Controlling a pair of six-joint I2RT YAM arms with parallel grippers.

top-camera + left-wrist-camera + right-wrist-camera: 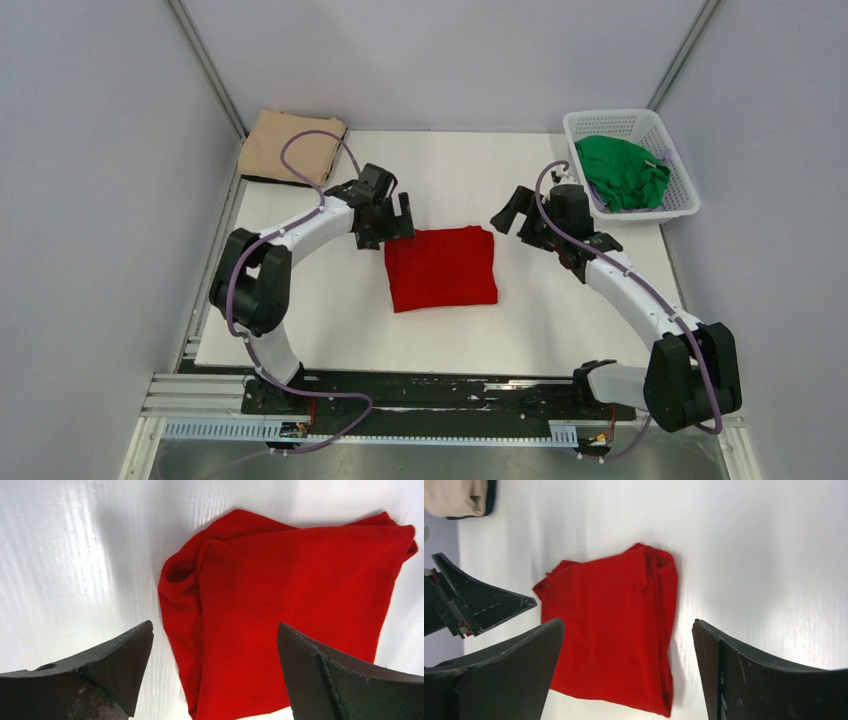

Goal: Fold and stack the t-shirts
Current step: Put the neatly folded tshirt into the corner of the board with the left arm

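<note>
A bright red t-shirt (442, 267) lies folded into a rough square in the middle of the white table; it also shows in the left wrist view (290, 615) and the right wrist view (616, 630). A tan beige t-shirt (293, 146) lies folded at the far left corner, and a bit of it shows in the right wrist view (455, 497). A green t-shirt (620, 172) lies crumpled in the white basket (680, 170). My left gripper (402, 217) is open and empty at the red shirt's far left corner. My right gripper (508, 213) is open and empty, off its far right corner.
The white table board (560, 310) ends at a metal rail along the near edge, where both arm bases stand. Grey walls close in on the left, right and back. The basket sits at the far right corner.
</note>
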